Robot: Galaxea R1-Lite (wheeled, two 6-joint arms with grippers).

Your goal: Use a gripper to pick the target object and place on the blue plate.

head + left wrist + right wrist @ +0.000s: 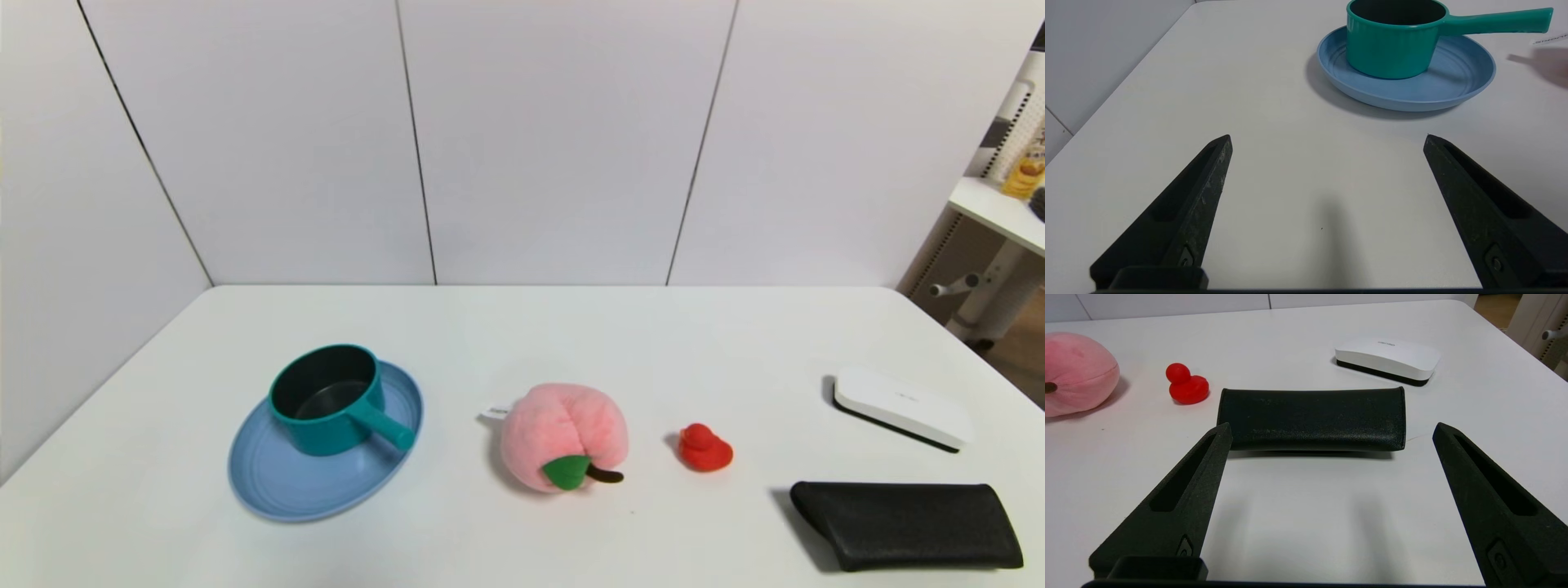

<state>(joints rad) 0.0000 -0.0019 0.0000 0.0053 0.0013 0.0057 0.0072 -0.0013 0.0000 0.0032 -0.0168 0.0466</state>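
The teal saucepan (326,400) stands upright on the blue plate (277,482) — placement looks complete. It lies ahead of my left gripper (1327,139), which hangs spread wide and empty, well short of the plate; the straight handle points toward the plush peach (563,433). My right gripper (1331,430) is likewise spread, idle over the tabletop (571,343) — farther off. Smooth hard plastic, plain wall.
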